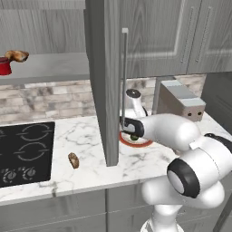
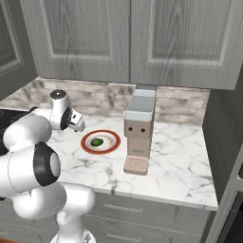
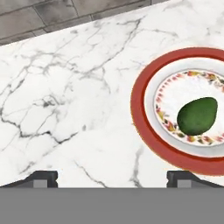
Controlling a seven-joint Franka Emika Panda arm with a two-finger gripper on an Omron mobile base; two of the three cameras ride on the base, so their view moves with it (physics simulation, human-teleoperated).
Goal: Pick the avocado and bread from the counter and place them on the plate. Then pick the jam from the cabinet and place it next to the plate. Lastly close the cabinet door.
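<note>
The dark green avocado (image 3: 197, 116) lies on the white centre of the orange-rimmed plate (image 3: 144, 127), which sits on the marble counter (image 3: 65, 109). My gripper (image 3: 112, 178) hangs open just above the counter, to the left of the plate, with nothing between its fingertips (image 3: 41, 178). From the right base the gripper (image 2: 79, 126) sits by the plate (image 2: 113, 146) with the avocado (image 2: 97, 142) on it. The brown bread (image 1: 73, 160) rests on the counter near the cooktop. The red jam (image 1: 4, 66) stands on the cabinet shelf (image 1: 50, 68). The cabinet door (image 1: 104, 81) is swung open.
A golden-brown pastry (image 1: 17, 55) lies beside the jam on the shelf. The black cooktop (image 1: 25, 152) fills the counter's left. A grey boxy appliance (image 2: 139, 130) stands right of the plate. The open door's edge and bar handle (image 1: 124, 77) hang close to my arm.
</note>
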